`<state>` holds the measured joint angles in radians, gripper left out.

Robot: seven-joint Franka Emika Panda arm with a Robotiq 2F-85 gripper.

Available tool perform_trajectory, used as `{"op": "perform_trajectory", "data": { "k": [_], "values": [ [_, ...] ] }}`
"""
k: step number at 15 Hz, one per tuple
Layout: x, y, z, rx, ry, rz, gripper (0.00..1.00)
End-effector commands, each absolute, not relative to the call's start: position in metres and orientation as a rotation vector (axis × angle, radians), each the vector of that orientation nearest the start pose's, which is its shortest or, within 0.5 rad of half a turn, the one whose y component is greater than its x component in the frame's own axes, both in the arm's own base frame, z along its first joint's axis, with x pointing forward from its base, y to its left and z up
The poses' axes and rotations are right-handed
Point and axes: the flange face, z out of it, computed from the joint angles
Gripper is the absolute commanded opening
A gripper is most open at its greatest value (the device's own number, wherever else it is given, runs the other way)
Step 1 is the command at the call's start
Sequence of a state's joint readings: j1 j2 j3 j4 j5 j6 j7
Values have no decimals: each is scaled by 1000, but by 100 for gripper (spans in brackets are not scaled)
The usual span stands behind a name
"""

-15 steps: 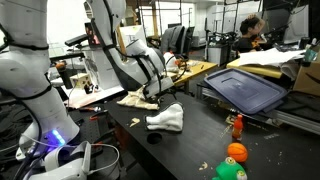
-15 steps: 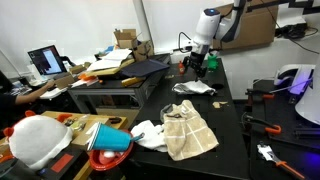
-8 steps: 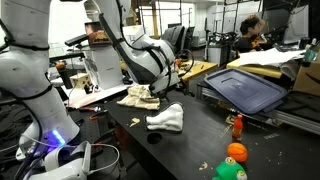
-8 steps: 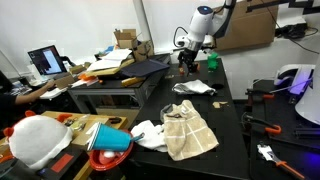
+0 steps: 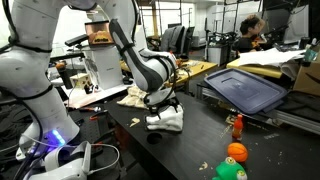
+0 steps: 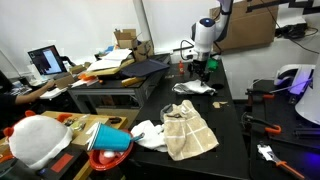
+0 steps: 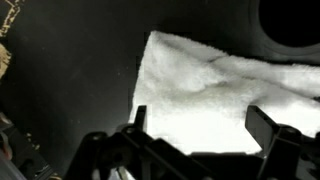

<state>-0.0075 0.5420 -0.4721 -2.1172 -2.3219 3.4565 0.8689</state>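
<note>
Looking at the gripper (image 5: 166, 106) first: it's wide open, jaws spread as far as they go, nothing held, pointing down at the black desk (image 5: 200, 145).

The thing that matters is the white cloth (image 5: 168, 121), and it lies pretty much straight underneath, not off to any side. In the wrist view the cloth (image 7: 215, 85) fills the space between the two fingers (image 7: 262, 128). One finger sits about over the cloth's short edge, and the other is well over the fabric, which runs on out of the frame past it. So the cloth's long axis runs roughly along the same line the jaws open on, not across it. In an exterior view it reads as a crumpled strip slanting across the desk (image 6: 225, 105), with the gripper (image 6: 198, 68) above it.

Whether the fingertips are already touching the fabric or just hovering above it, I honestly can't tell. Nor can I say how big any gap might be.

Around it: a dark round thing (image 7: 290, 25) sits just beside the cloth's far side in the wrist view. A beige towel (image 5: 138, 96) lies near it on the arm's side, apart from the white one. An orange bottle (image 5: 237, 126) stands well clear.
</note>
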Motion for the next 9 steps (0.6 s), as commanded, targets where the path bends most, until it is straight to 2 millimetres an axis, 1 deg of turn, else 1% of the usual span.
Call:
{"op": "perform_trajectory", "data": {
  "k": [1, 3, 6, 8, 9],
  "values": [
    [429, -150, 151, -2834, -1867, -181, 100],
    [423, -155, 143, -2828, -1881, -120, 100],
    [421, -162, 132, -2822, -1895, -63, 100],
    [424, -166, 127, -2816, -1908, -50, 100],
    [429, -165, 121, -2818, -1913, -42, 100]
  ]
}}
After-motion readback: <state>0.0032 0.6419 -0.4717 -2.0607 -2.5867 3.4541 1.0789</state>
